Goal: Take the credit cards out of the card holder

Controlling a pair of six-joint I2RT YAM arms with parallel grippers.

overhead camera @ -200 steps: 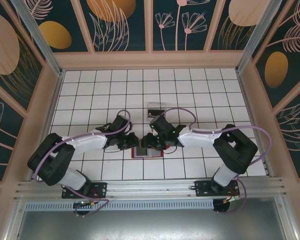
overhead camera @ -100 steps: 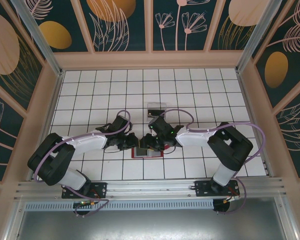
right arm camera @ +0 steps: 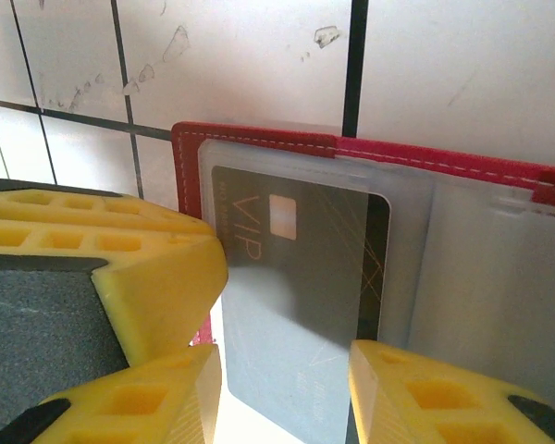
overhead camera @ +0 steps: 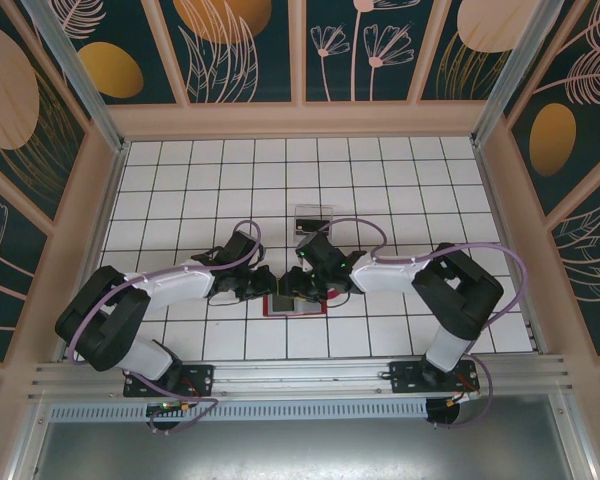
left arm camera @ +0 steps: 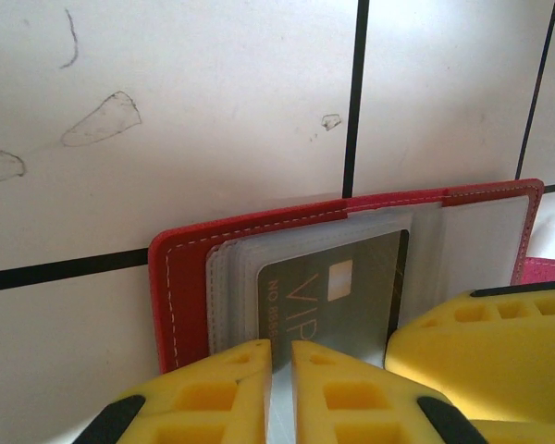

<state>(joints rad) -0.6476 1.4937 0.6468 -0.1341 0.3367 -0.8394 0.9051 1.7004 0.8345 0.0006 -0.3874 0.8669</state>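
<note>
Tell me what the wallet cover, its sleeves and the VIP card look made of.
The wallet cover: red leather or imitation, matte, pale stitching. The sleeves: frosted clear plastic, card visible through. The VIP card: likely plastic, dark grey, smooth, chip mark.

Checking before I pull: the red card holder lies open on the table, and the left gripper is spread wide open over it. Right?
No. The left gripper has its jaws almost shut, pinching the holder's clear pockets, as the left wrist view shows. The red card holder does lie open on the table.
</note>
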